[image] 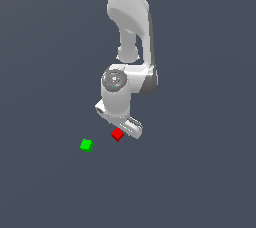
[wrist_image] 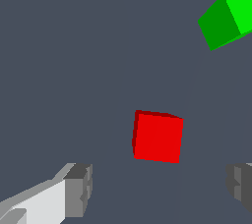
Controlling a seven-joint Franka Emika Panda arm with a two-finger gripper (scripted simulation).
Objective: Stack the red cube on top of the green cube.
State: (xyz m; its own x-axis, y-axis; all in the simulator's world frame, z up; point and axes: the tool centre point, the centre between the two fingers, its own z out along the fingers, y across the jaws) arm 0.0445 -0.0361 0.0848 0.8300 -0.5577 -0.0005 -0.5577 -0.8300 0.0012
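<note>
Jaws are spread wide with nothing between them yet. From the exterior view, the gripper (image: pixel 121 128) hangs low over the floor with the red cube (image: pixel 117 134) peeking out just under it, and the green cube (image: pixel 86 145) sits apart toward the exterior view's left. Wrist view: the red cube (wrist_image: pixel 157 136) sits ahead of the two fingertips (wrist_image: pixel 78 190), roughly centred on the gap but rotated a bit against it, so I'd guess a small advance and descent before closing. The green cube (wrist_image: pixel 229 16) lies further out.

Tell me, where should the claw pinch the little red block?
Probably from straight above, pinching two opposite flat sides of the red cube. It sits alone, apart from the green cube, and the open claw fingers are wide enough to straddle it with room to spare.
</note>
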